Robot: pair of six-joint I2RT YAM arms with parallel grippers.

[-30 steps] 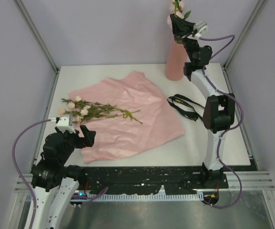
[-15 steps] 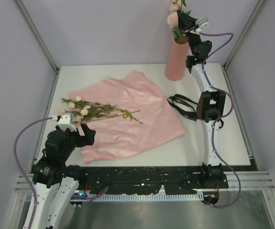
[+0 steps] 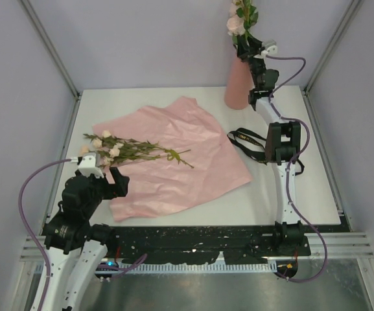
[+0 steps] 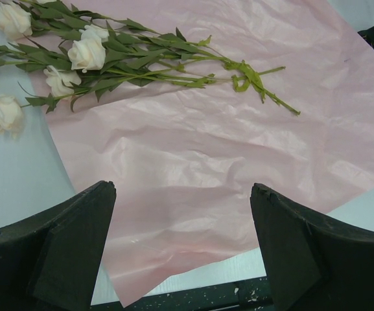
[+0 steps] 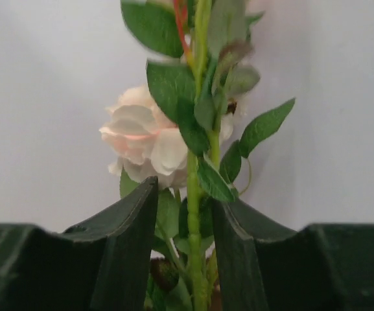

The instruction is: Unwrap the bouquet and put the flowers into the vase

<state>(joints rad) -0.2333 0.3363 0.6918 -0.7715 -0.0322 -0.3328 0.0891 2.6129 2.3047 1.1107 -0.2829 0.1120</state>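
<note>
left gripper: lower left of the overhead view, hanging well above the near corner of the paper; jaws spread wide with nothing between them.
loose flowers: left of centre, lying flat. The cream and pale pink heads point to the left edge and the green stems run right. The stems rest on the paper, and the outermost heads lie on the bare worktop.
pink paper sheet: centre of the frame, spread open and creased, under the stems.
black ribbon: right of centre, loose on the worktop just beside the sheet's right edge, gold lettering showing.
vase: upper right, upright at the far edge of the worktop.
right gripper: upper right, raised just over the vase mouth; jaws part-open, with a gap on either side of the stem.
leafy stem: upright between those jaws, its lower end dropping out of sight towards the vase.
pale rose: just above the jaws, left of the stem.
</note>
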